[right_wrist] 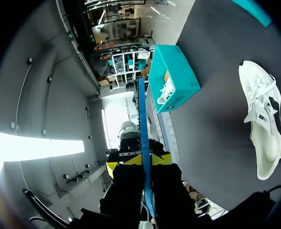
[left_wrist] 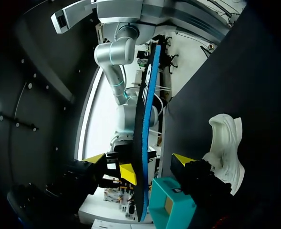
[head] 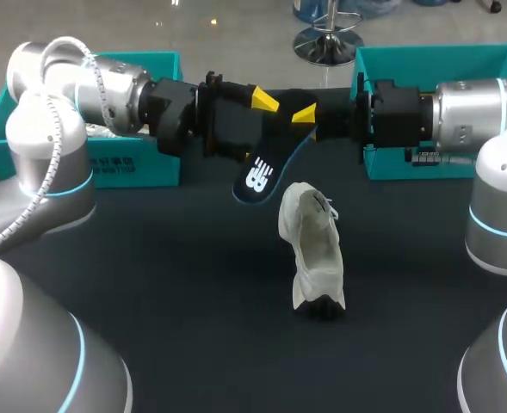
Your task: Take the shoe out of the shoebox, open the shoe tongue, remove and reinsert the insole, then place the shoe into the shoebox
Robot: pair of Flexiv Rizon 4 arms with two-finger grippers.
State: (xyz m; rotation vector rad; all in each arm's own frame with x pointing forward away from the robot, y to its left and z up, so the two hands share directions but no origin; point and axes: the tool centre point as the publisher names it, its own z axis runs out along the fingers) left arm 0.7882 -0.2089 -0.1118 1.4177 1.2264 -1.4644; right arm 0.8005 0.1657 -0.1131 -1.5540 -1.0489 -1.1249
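A white shoe (head: 313,249) lies on the dark table, also seen in the wrist views (left_wrist: 223,148) (right_wrist: 262,124). Above and behind it the dark blue insole (head: 257,176) with a white logo hangs in the air. My right gripper (head: 306,120) (right_wrist: 142,162) is shut on one end of it. Facing it from the left, my left gripper (head: 266,107) (left_wrist: 154,167) is open. Its fingers straddle the edge-on insole (left_wrist: 144,133) without closing on it. Both grippers meet over the far middle of the table.
A teal shoebox (head: 124,168) stands at the back left behind my left arm, and the right wrist view shows it (right_wrist: 173,76) holding another white shoe (right_wrist: 166,90). A second teal box (head: 442,64) sits at the back right. Dark tabletop surrounds the shoe.
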